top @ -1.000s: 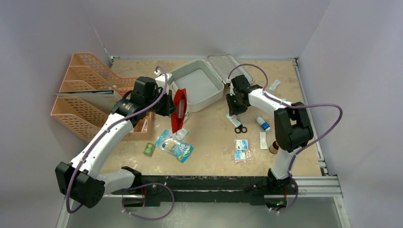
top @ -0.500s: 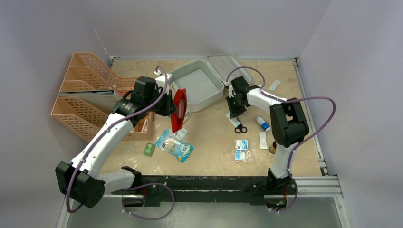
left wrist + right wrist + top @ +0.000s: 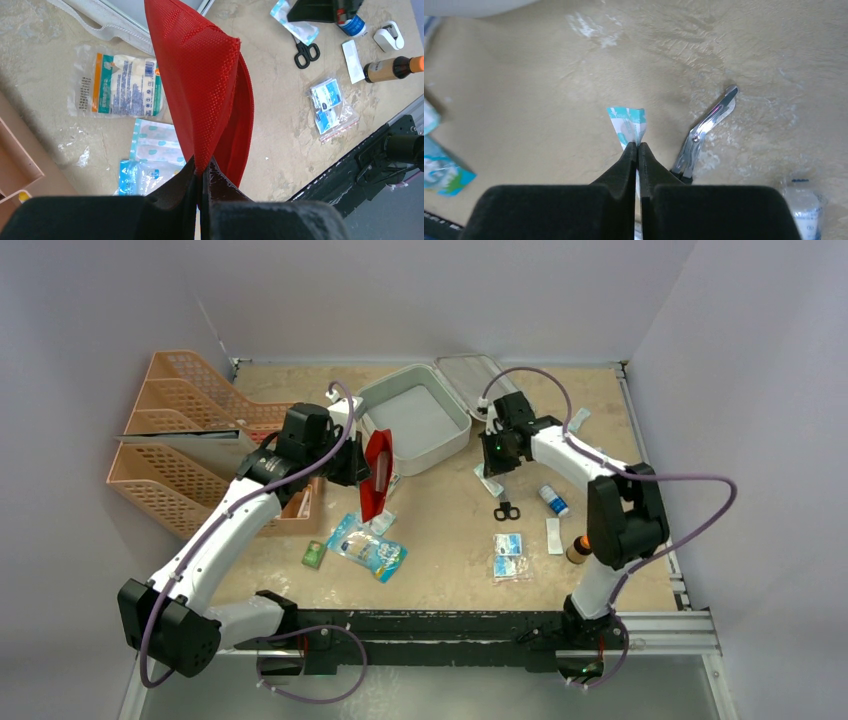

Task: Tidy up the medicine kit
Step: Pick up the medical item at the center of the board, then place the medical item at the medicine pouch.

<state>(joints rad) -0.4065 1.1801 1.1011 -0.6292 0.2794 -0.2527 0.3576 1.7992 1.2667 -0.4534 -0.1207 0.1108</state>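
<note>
At 9 o'clock, pinching red pouch [image 3: 200, 85] by one edge with left gripper [image 3: 202, 172]: likely to slip if swung. At 12, medicine kit [image 3: 418, 418], open. At 2, nipping tip of sachet [image 3: 626, 120] with right gripper [image 3: 637, 147]: may drop short.
</note>
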